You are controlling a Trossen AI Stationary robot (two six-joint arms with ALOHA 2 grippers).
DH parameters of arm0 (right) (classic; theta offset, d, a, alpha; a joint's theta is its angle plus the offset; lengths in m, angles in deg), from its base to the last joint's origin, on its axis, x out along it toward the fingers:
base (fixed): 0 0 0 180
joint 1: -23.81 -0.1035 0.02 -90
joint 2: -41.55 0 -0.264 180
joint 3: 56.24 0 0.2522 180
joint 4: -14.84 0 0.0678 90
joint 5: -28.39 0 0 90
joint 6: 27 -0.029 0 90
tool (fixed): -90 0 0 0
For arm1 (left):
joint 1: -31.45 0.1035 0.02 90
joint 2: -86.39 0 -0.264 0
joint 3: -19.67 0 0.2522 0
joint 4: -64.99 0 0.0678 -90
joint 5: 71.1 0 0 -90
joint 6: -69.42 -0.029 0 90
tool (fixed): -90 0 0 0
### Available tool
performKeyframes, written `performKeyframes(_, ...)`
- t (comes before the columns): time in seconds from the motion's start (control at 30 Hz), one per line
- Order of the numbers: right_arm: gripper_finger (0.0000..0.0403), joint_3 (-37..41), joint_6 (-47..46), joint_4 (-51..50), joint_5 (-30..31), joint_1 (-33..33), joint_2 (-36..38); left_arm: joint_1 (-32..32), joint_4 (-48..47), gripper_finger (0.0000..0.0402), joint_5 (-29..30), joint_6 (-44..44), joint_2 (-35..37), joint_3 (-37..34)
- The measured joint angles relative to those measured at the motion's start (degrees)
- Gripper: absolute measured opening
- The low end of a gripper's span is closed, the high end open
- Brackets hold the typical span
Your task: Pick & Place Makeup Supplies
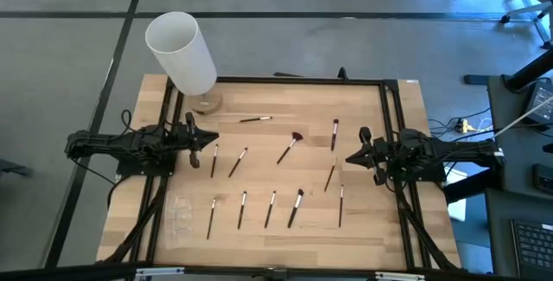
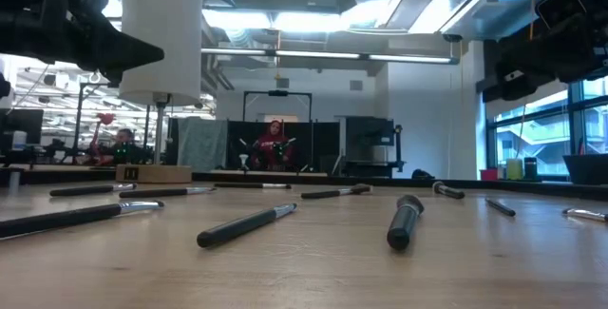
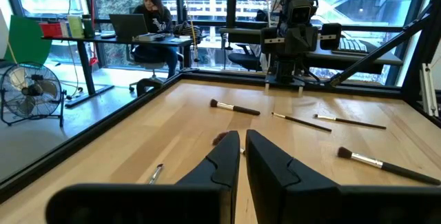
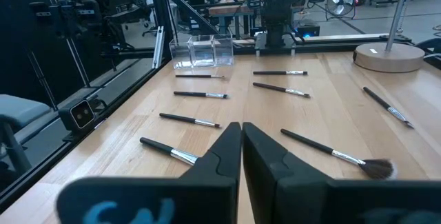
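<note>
Several thin dark-handled makeup brushes lie flat and scattered on the wooden table (image 1: 363, 220). One with a fluffier head (image 1: 289, 146) lies mid-table; it also shows in the right wrist view (image 4: 337, 156). A row of brushes (image 1: 270, 208) lies toward the near edge. My left gripper (image 1: 210, 138) hovers at the table's left side, shut and holding nothing (image 3: 242, 156). My right gripper (image 1: 352, 156) hovers at the right side, shut and empty (image 4: 241, 148).
A tall white cylinder (image 1: 181, 52) on a round wooden base (image 1: 206, 102) stands at the far left corner. A clear plastic organiser (image 1: 179, 216) sits at the near left; it shows in the right wrist view (image 4: 201, 50). A black frame (image 1: 298, 80) borders the table. A person (image 3: 153, 10) sits beyond.
</note>
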Motion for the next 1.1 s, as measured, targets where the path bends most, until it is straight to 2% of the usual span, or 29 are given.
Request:
performKeyframes(0.97,0.0016,0.0,0.0,0.0,0.0,0.0,0.0,0.0,0.0,0.0022,0.0,0.0,0.0,0.0)
performKeyframes(1.1,0.0016,0.0,1.9,0.1,6.7,0.0,0.0,0.0,0.0,0.0022,0.0,0.0,0.0,0.0)
